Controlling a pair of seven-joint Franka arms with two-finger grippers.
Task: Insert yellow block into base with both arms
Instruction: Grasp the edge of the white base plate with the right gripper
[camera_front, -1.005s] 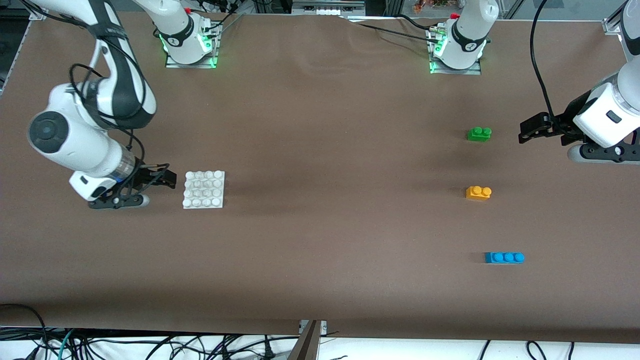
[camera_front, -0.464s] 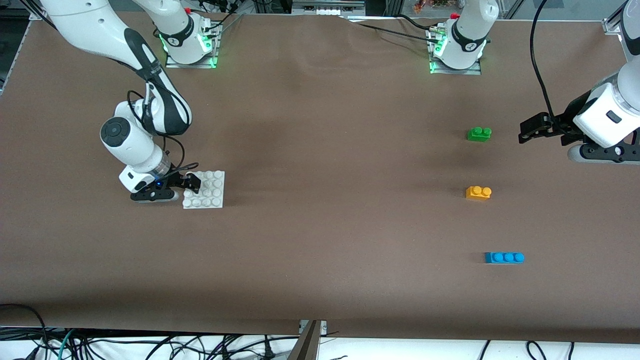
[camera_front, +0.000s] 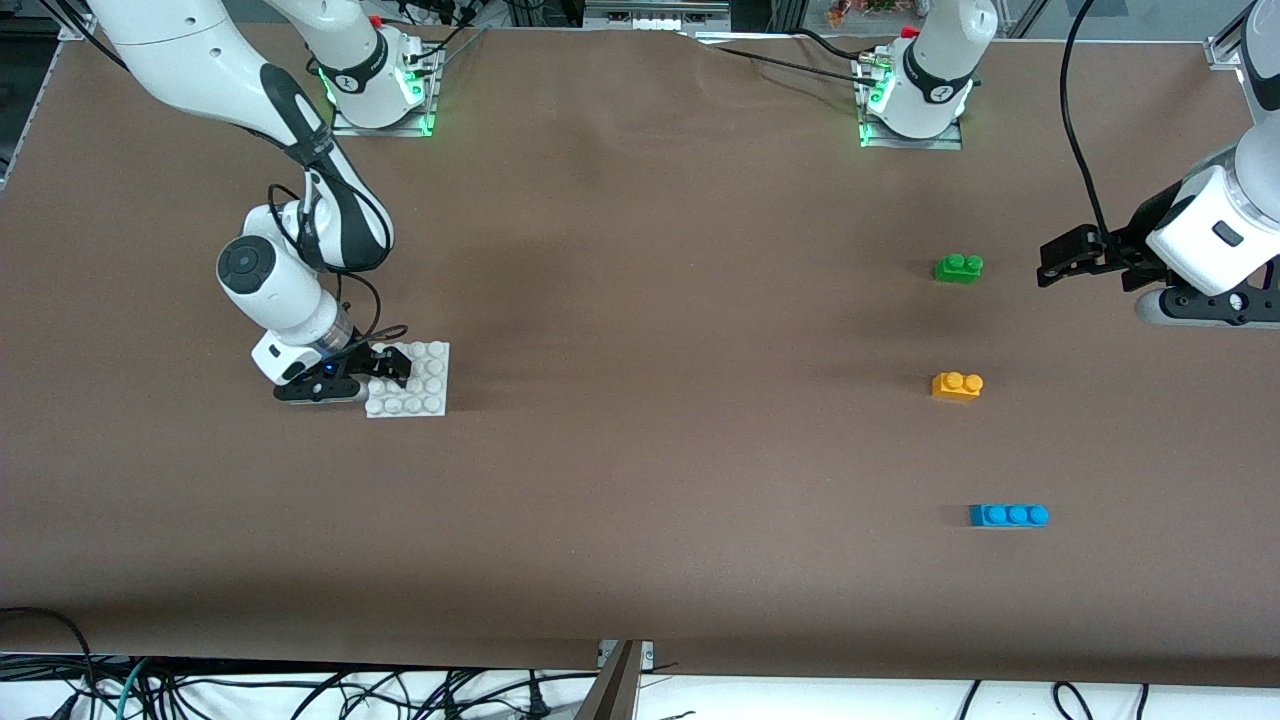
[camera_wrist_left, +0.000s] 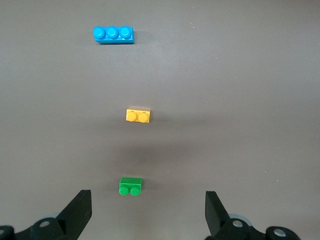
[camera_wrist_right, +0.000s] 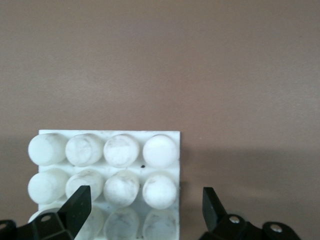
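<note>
While the right gripper is hanging low over the edge of the base that faces the right arm's end of the table, its fingers are spread wide and gripping nothing. In the right wrist view the two black fingertips are sitting apart over the white studs of the base, one of them out past the plate's edge.

The left gripper is waiting up in the air at the left arm's end, jaws released too, well clear of the green brick. The yellow block is sitting on the brown table, between the green brick and the blue brick, well apart from the base. The left wrist view is looking down on all three: green, yellow, blue.
</note>
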